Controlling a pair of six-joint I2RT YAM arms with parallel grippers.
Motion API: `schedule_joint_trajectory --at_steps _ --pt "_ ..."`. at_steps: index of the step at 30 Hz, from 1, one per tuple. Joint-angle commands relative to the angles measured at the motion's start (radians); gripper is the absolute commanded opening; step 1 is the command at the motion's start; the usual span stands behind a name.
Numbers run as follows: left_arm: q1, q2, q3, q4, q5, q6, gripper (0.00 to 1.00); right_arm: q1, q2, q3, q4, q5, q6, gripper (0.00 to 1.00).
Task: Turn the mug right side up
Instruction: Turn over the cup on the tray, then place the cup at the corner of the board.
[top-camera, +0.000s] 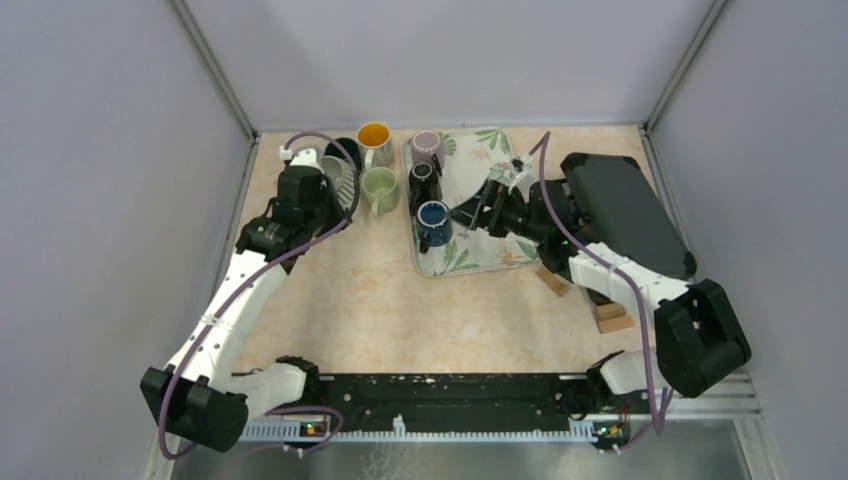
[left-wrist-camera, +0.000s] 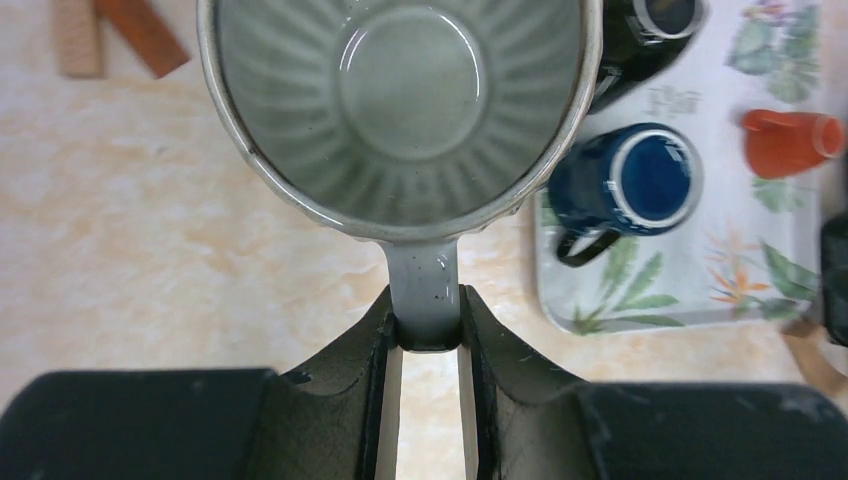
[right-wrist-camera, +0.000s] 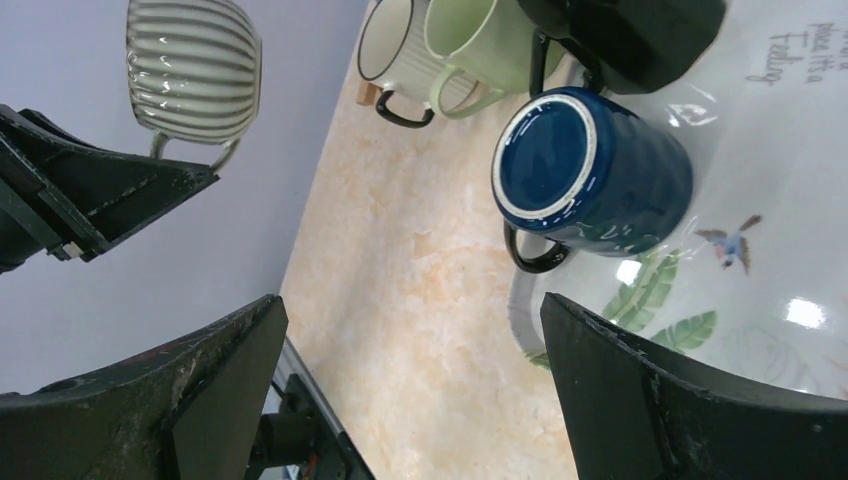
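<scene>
Left of the tray (top-camera: 470, 150), the left tool (left-wrist-camera: 428, 322) is clamped on the flat strap handle of the grey mug (left-wrist-camera: 400, 90), one finger pressing each side. Its own wrist view looks straight into the mouth: glossy glaze, fluted walls, a round flat bottom. The right wrist view gives what that one cannot, the outside, ribbed in pale and dark stripes and seen against the grey wall. From above, the left arm reaches forward from its base, its wrist well left of the tray. The right tool (right-wrist-camera: 410, 300) hovers over the tray with jaws spread wide, holding nothing, near a glossy blue mug (right-wrist-camera: 590, 170) on the shiny leaf-printed tray. A beige marbled surface (left-wrist-camera: 150, 260) lies left of the tray.
</scene>
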Motion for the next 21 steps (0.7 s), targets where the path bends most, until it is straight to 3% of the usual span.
schedule_joint_trajectory --at_steps 1,14,21 --pt "0.048 -0.01 0.012 0.009 -0.135 0.025 0.0 -0.035 0.007 0.057 -0.057 -0.041 -0.076 0.99" --pt "0.252 0.077 -0.129 0.057 -0.047 0.023 0.0 -0.115 0.015 0.082 -0.116 -0.119 -0.116 0.99" --pt "0.28 0.154 -0.145 0.096 -0.035 0.043 0.0 -0.141 -0.033 0.058 -0.131 -0.106 -0.136 0.99"
